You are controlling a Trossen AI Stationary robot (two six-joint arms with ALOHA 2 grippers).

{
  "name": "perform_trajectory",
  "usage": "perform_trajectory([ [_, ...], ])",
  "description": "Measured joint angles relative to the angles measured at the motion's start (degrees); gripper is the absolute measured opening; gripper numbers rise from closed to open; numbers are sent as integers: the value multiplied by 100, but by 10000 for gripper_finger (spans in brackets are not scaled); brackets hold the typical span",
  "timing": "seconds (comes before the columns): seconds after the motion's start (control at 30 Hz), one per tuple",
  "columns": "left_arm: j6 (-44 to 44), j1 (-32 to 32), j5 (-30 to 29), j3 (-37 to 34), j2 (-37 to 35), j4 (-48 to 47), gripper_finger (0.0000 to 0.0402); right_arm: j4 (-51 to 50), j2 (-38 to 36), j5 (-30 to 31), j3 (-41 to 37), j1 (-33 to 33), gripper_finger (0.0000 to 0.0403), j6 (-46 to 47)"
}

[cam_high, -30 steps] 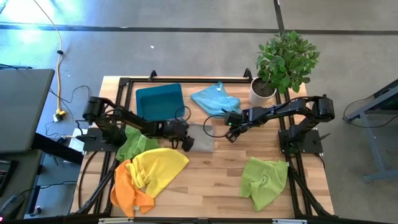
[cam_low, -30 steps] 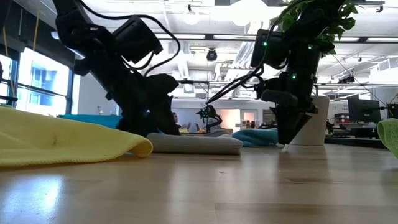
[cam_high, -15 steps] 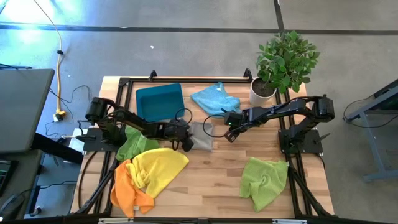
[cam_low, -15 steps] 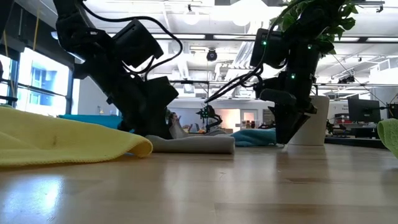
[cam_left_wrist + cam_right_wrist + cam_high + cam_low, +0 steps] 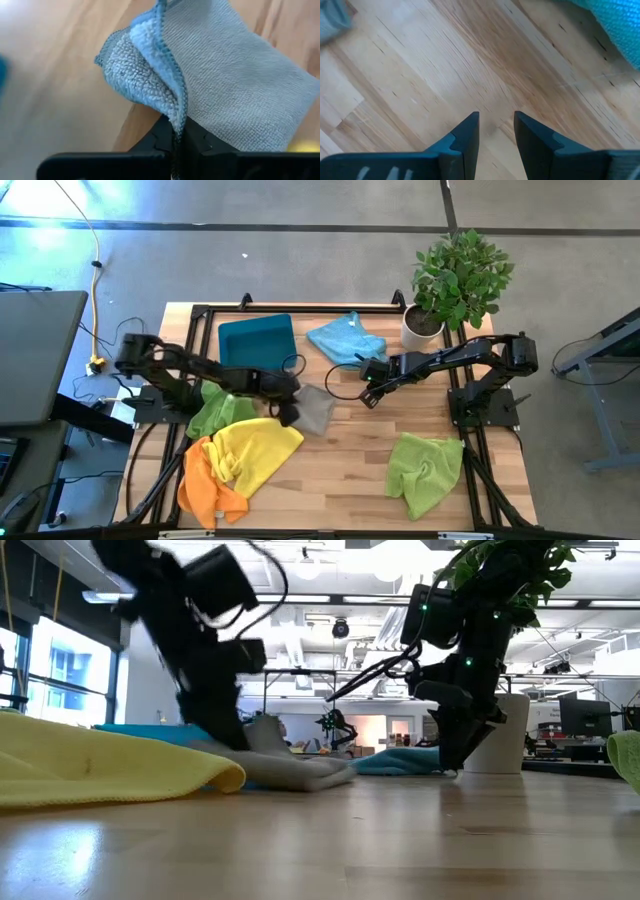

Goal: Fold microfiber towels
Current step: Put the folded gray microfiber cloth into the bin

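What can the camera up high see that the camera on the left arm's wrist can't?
Only the high view shows the potted plant, light blue towel, orange towel, two lime green towels and the right gripper, above bare wood. Only the left wrist view shows the left gripper shut, its fingers pinching a towel edge. Both show the grey towel and wooden table.

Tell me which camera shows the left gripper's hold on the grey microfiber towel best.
The left wrist view: the left gripper is shut on an edge of the soft grey microfiber towel, filling the picture. The high view shows the towel small beside the arm. The low view shows it side-on. The right wrist view catches only a corner.
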Motion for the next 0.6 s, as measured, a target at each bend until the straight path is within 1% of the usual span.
perform_trajectory([
  [0.13, 1006, 256, -54, 761, -214, -2073, 3, 2, 0, -2, 0, 1, 115, 0],
  [0.27, 1953, 564, -619, 1424, -219, -3520, 3, 14, 0, 0, 0, 1, 115, -1],
  [0.4, 2903, 872, -1307, 1795, -219, -4065, 3, 14, 0, -2, 0, 1, 115, 0],
  [0.6, 3802, 1354, -1944, 2118, -219, -4652, 3, 14, 0, -1, 0, -1, 115, 0],
])
